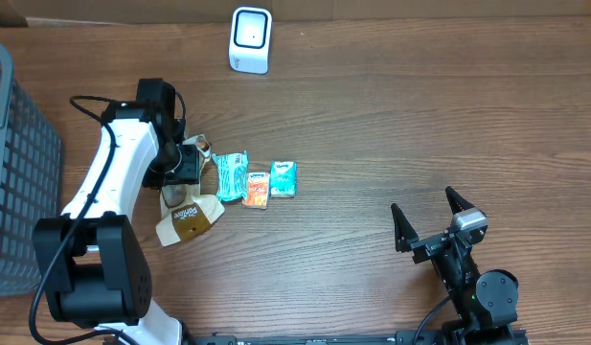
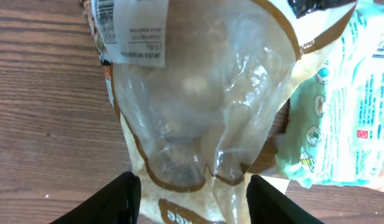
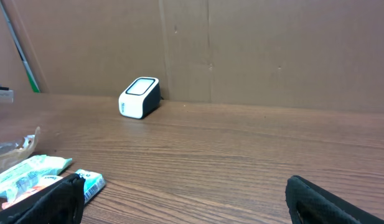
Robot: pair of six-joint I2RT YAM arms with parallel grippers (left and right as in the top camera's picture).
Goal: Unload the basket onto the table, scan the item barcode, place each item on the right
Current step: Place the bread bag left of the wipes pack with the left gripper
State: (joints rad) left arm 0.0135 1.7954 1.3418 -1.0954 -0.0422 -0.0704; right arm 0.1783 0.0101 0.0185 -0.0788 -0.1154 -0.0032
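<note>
Your left claw (image 2: 192,186) hangs directly over the tan snack bag (image 2: 198,93). Its two fingers (image 2: 116,202) stand apart, one on each side of the bag's near end. I cannot see either pad pressing on the film, so I judge that the bag is not clamped. It lies flat on the table (image 1: 391,115) beneath the claw.

In the wrist view a white label (image 2: 132,31) with printed lines sits on the far end of the bag, ahead of the claw and slightly to its left. It carries the barcode.

Three smaller packets lie in a row just to the right of the claw: first a teal packet (image 1: 230,175), then an orange packet (image 1: 257,189), then a small blue-green packet (image 1: 284,178). The grey basket (image 1: 17,163) is on the claw's left.

The scanner (image 1: 250,40) stands far ahead of the left claw and a little to its right, well apart from the bag. Your right claw (image 1: 422,203) is far to the right, its jaws wide apart and holding nothing.

I judge the task to be near its beginning, since nothing is lifted and no item faces the scanner. You have just let go of the bag and next move away, leaving it on the table.
</note>
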